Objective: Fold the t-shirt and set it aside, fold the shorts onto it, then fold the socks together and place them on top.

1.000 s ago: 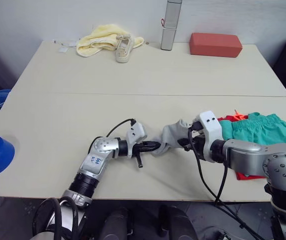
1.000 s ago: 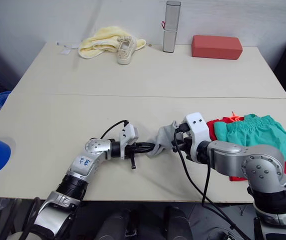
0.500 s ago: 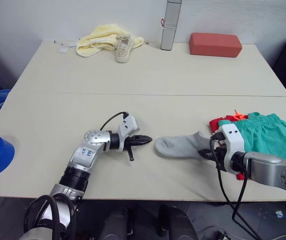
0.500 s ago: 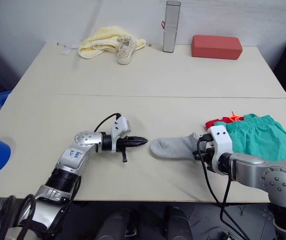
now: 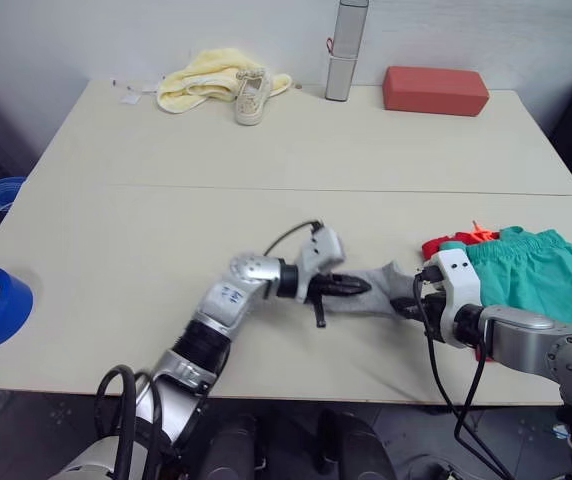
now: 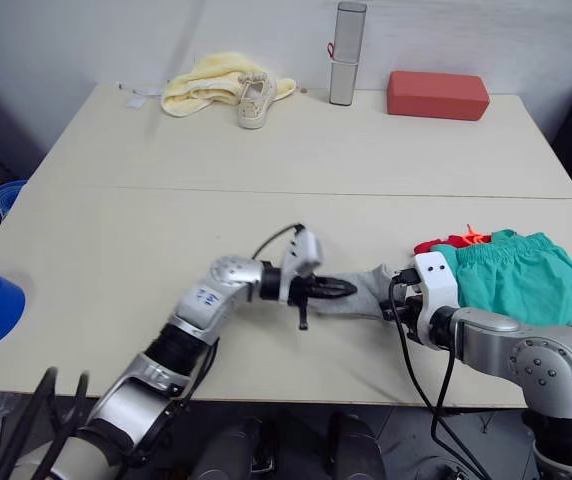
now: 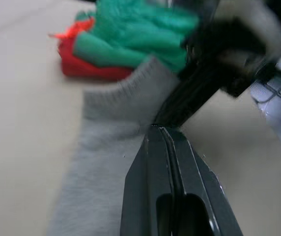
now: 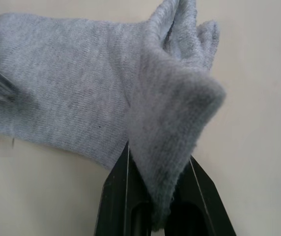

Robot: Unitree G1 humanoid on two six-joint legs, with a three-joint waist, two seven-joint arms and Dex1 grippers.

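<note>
Socks (image 5: 371, 295) lie flat on the desk (image 5: 266, 150), just left of the shorts (image 5: 536, 275). Shorts rest on the t-shirt (image 5: 434, 246). Left claw (image 5: 361, 289) sits over the socks' left part; right claw (image 5: 406, 303) at their right end, beside the shorts.

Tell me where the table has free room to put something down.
Free: the wide middle of the table, between the shoe and brick at the back and the grippers in front; also the left front. Crowded: right front, with socks, shorts, t-shirt.
</note>
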